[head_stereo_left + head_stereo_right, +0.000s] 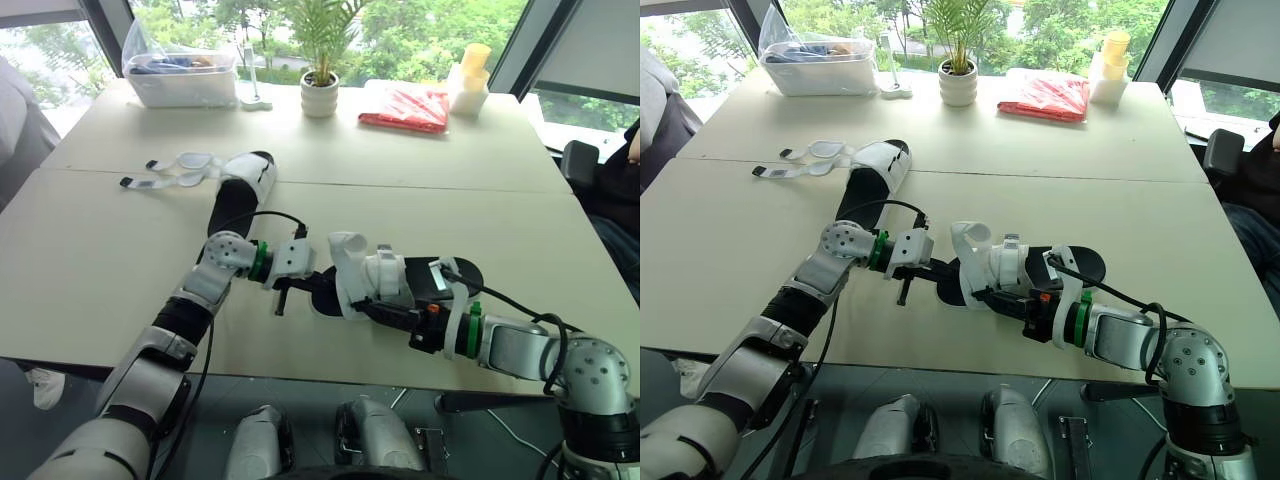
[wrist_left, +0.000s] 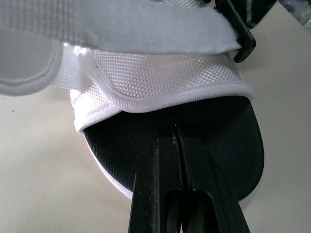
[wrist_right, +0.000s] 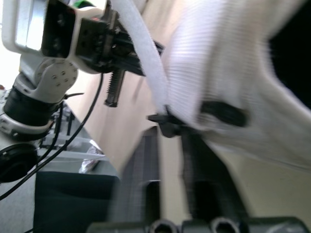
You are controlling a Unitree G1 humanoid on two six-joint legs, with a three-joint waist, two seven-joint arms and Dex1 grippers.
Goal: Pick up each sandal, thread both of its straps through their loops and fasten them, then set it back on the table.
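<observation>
Closest to me, at the table's near edge, lies a black-soled sandal with white mesh straps (image 1: 385, 280), its toe pointing to 9 o'clock and one white strap curled upright over the toe end. The right gripper (image 1: 385, 312) sits against its 6 o'clock side, next to a small black plastic loop (image 3: 167, 125) on the strap; whether it grips anything I cannot tell. The left gripper (image 2: 176, 132) comes in from 9 o'clock, clenched with nothing between its pads, tips over the black footbed at the toe opening. A second matching sandal (image 1: 245, 180) lies flat on the pale wooden table (image 1: 100, 260) at about 10 o'clock from the first, well apart, its straps undone and trailing toward 9 o'clock. At 12 o'clock, along the far edge, stand a clear plastic bin (image 1: 180, 82), a palm in a white ribbed pot (image 1: 319, 97) and a red packet (image 1: 405, 108)
</observation>
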